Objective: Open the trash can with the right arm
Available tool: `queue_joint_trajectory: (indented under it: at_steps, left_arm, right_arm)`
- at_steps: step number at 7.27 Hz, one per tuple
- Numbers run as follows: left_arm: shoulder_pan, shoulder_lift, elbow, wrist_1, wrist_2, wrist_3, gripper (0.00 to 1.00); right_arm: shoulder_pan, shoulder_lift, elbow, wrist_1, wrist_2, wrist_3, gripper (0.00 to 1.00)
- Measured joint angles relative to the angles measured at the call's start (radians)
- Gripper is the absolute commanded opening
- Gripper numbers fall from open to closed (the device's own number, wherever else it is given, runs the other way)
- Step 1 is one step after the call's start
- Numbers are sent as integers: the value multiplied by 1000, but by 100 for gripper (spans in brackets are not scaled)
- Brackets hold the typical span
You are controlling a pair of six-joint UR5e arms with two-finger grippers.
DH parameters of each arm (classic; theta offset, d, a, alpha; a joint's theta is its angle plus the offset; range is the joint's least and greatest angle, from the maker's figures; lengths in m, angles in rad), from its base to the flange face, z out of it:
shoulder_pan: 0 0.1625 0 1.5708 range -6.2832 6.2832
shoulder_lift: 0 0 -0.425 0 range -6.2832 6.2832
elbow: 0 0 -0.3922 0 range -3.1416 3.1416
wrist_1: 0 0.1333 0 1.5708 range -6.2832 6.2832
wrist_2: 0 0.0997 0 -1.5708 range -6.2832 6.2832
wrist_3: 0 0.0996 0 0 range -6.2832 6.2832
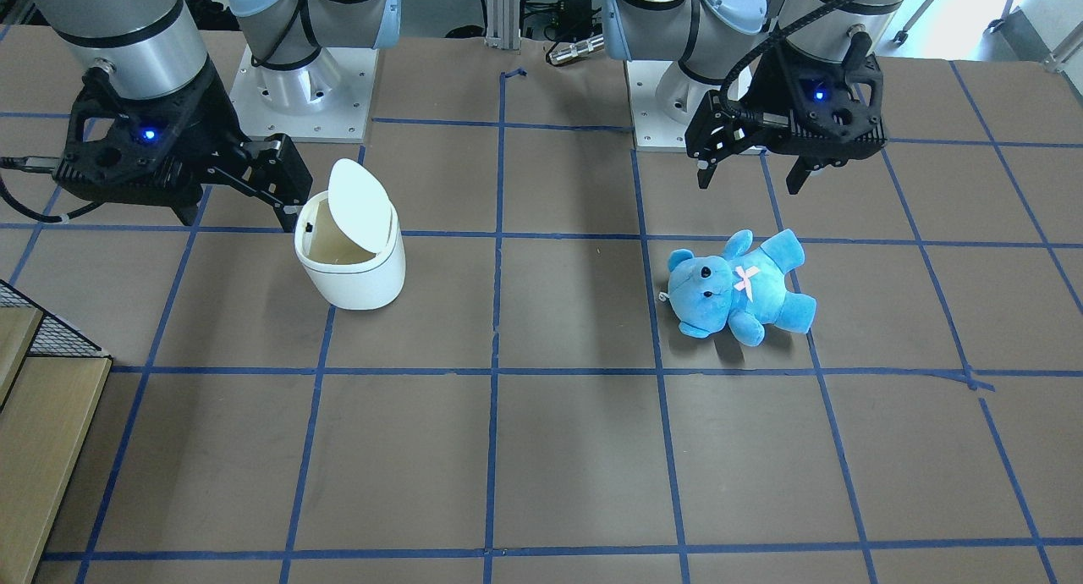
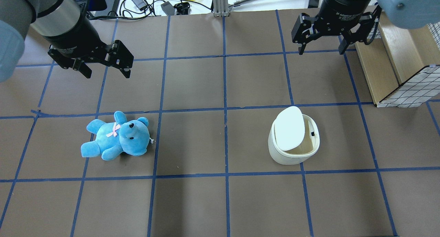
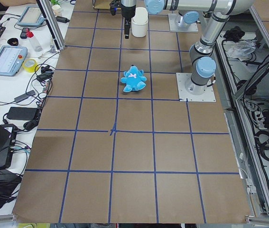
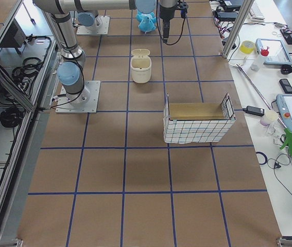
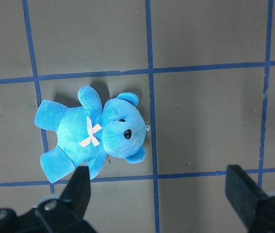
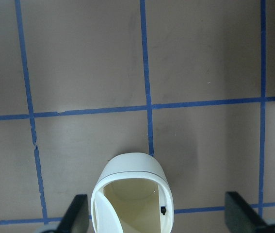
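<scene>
The white trash can (image 2: 292,154) stands on the right half of the table. Its flat lid (image 2: 289,127) is tilted up, and the tan inside shows (image 1: 334,245). My right gripper (image 2: 321,49) hangs open and empty above the table, beyond the can on its far right and not touching it. In the front view the right gripper (image 1: 241,207) is just beside the can's (image 1: 364,283) back rim. The right wrist view shows the open can (image 6: 132,167) below between the spread fingers (image 6: 79,213). My left gripper (image 2: 105,70) is open and empty above the blue teddy.
A blue teddy (image 2: 117,139) lies on its back on the left half, also in the left wrist view (image 5: 96,133). A wooden box with a wire-mesh basket (image 2: 407,89) stands at the table's right edge, close to the right arm.
</scene>
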State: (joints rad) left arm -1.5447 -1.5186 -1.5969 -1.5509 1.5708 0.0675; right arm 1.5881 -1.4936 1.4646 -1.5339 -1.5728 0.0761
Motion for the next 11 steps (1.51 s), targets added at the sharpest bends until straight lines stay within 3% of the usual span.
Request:
queue_joint_trajectory:
  at_steps: [3, 11]
  left_arm:
    - [0, 0, 0, 0, 0, 0, 100]
    - [0, 0, 0, 0, 0, 0, 100]
  right_arm:
    - [0, -2, -1, 85, 41, 2, 100]
    - [-3, -39, 8, 102, 1, 13, 99]
